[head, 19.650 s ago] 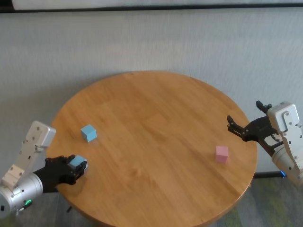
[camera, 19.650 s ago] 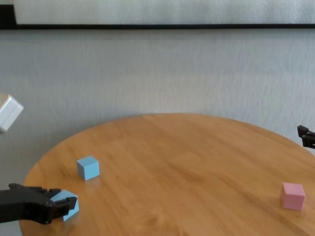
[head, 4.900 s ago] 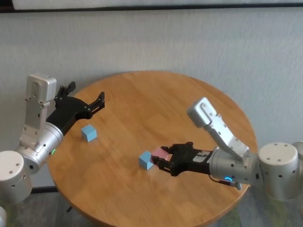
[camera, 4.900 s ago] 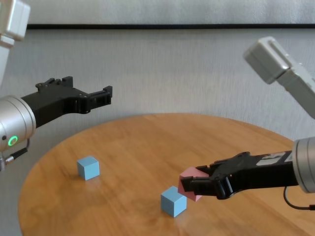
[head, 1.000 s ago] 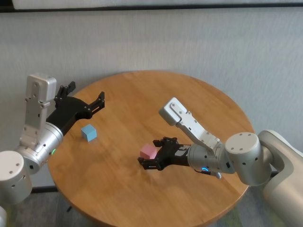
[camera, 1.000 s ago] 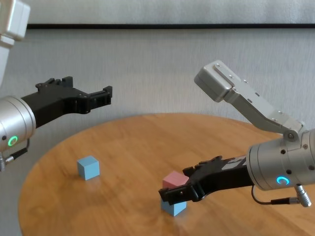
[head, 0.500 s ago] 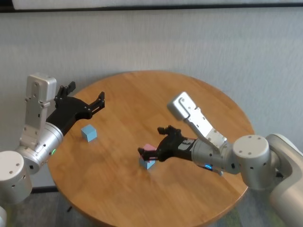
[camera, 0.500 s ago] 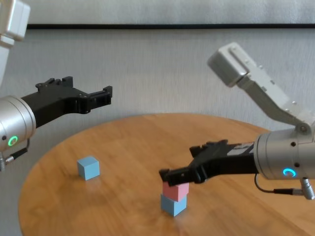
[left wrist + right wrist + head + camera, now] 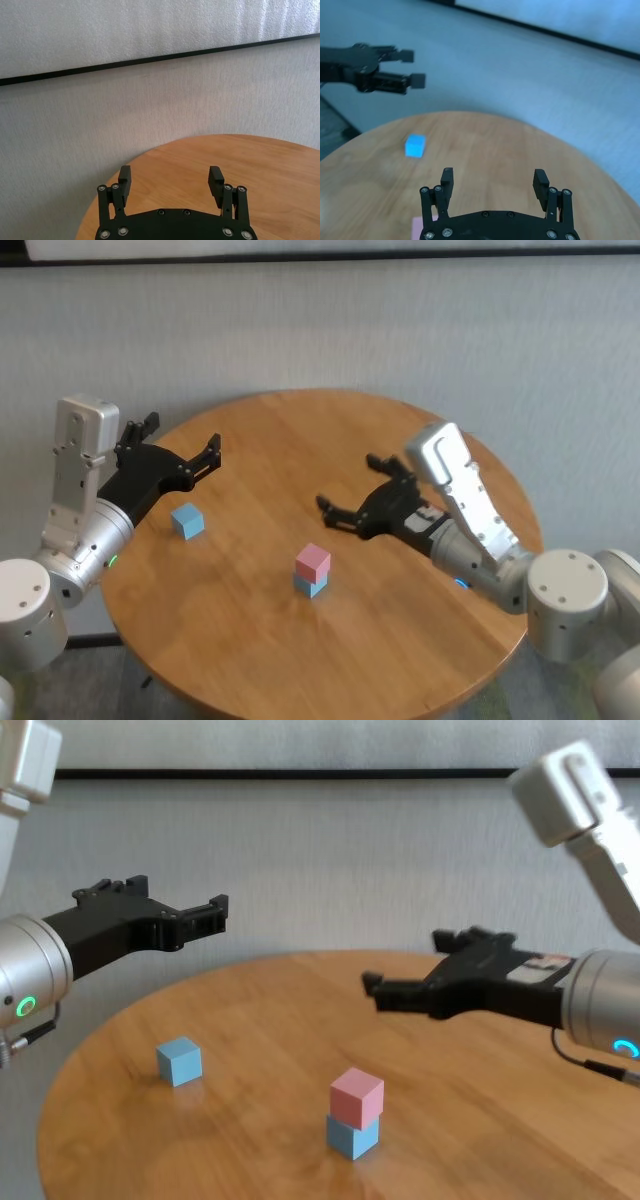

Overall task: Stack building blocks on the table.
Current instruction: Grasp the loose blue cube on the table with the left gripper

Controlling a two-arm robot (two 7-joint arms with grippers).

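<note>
One block (image 9: 313, 560) atop another (image 9: 311, 585) mid-table (image 9: 420, 610); third block (image 9: 187, 521) far left.

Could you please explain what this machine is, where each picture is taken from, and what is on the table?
It is a robot with two arms, each ending in a black two-fingered gripper. One picture looks down from its head, one forward from its chest, and two look out from the wrists. On the round wooden table a pink block sits on a blue block, and another blue block stands alone nearer the left arm. The right gripper is open and empty, raised beyond the little stack. The left gripper hangs open over the table's left edge. Nothing is held.
</note>
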